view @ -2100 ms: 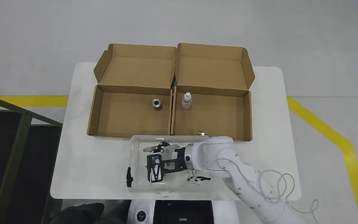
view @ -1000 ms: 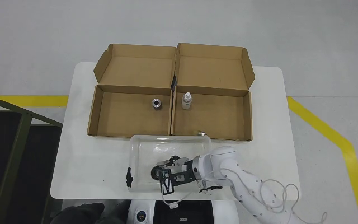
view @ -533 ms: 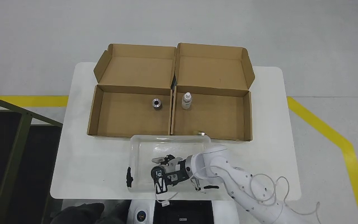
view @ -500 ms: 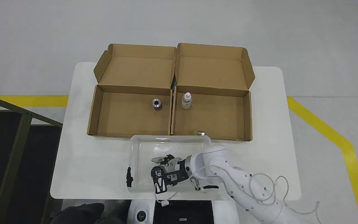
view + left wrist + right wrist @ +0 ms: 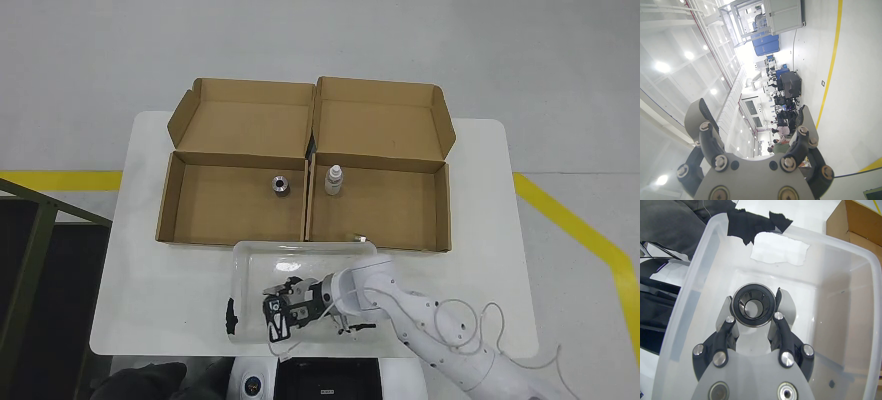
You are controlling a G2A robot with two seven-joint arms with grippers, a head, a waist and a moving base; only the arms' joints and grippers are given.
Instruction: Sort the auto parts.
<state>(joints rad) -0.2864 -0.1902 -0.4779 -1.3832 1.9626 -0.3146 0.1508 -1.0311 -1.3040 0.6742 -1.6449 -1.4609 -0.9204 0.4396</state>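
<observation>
A black-rimmed cylindrical bearing [image 5: 753, 306] with a metal bore sits between the fingers of my right gripper [image 5: 753, 297], which is shut on it inside the clear plastic bin [image 5: 848, 275]. In the top view that gripper [image 5: 280, 312] is low in the bin's [image 5: 243, 262] left half, near its front wall. The left cardboard box [image 5: 215, 205] holds one metal bearing [image 5: 279, 184]. A small white bottle [image 5: 334, 180] stands in the right cardboard box [image 5: 400, 210]. My left gripper [image 5: 752, 106] is open with nothing in it and points up into the room.
Both boxes stand side by side behind the bin, lids folded back. Black tape [image 5: 753, 224] and a white label [image 5: 778, 249] are stuck on the bin's end wall. A small dark speck [image 5: 831, 383] lies on the bin floor. Bare white table [image 5: 480, 200] lies right of the boxes.
My right gripper dipped toward the bin's front edge, then shifted left and slightly back within the bin. The boxes and their contents have not moved.
</observation>
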